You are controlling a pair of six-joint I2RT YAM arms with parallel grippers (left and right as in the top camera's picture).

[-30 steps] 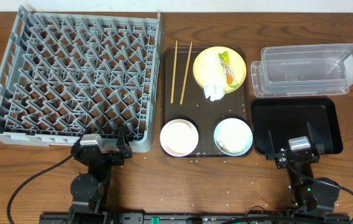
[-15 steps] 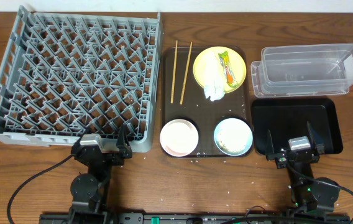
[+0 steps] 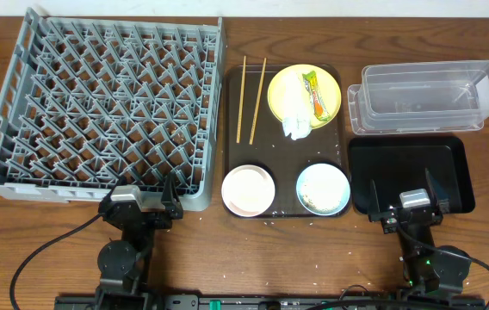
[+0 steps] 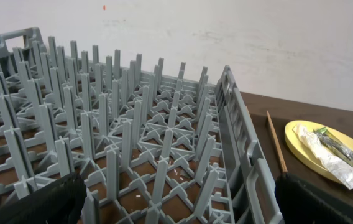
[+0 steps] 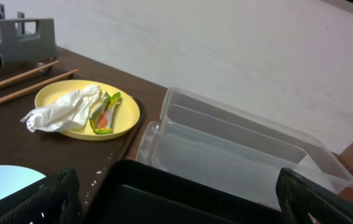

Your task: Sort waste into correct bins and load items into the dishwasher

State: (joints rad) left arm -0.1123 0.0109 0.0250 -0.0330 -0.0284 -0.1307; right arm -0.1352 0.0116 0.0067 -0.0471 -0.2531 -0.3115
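The grey dishwasher rack (image 3: 107, 108) (image 4: 145, 137) fills the left of the table. Beside it, a brown tray (image 3: 281, 153) holds two chopsticks (image 3: 251, 99), a yellow plate (image 3: 333, 93) (image 5: 127, 112), a white bowl (image 3: 248, 190) and a light blue bowl (image 3: 323, 189). A white napkin (image 3: 292, 112) (image 5: 61, 111) and a green-and-orange wrapper (image 3: 315, 93) (image 5: 105, 112) lie on the plate. Rice scraps (image 3: 318, 200) speckle the blue bowl. The clear tub (image 3: 430, 95) (image 5: 238, 149) and black tray (image 3: 410, 172) (image 5: 183, 193) sit right. My left gripper (image 3: 139, 191) (image 4: 178, 211) stands open at the rack's near edge. My right gripper (image 3: 401, 185) (image 5: 176, 211) is open over the black tray's near edge.
Loose rice grains dot the brown tray and the wood in front of it (image 3: 270, 221). Black cables (image 3: 46, 250) loop from both arm bases along the table's front edge. A pale wall stands behind the table.
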